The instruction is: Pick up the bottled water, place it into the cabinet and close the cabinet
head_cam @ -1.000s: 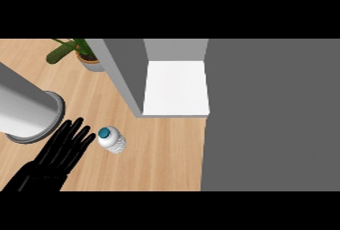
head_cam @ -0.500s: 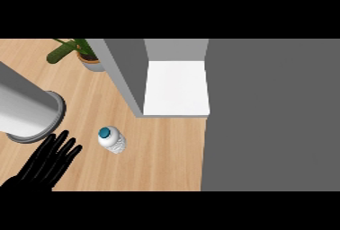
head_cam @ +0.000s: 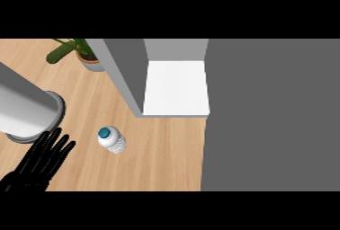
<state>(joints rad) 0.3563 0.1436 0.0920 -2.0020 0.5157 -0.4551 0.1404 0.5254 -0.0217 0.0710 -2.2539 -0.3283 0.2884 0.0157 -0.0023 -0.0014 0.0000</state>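
Note:
The bottled water (head_cam: 111, 139) is a white patterned bottle with a teal cap, standing on the wooden counter (head_cam: 159, 157) just in front of the cabinet. The cabinet stands open, showing its white inner floor (head_cam: 176, 87) and a grey side wall (head_cam: 126, 74). My left hand (head_cam: 41, 162) is at the lower left, open with fingers straight, a short way left of the bottle and not touching it. My right hand does not show.
A thick grey cylinder (head_cam: 23, 108) comes in from the left edge, just above my left hand. A potted plant (head_cam: 79, 51) stands at the back left. A wide flat grey panel (head_cam: 272, 114) fills the right side of the view.
My left hand has drawn back down and to the left, away from the bottle. The bottle and cabinet have not moved.

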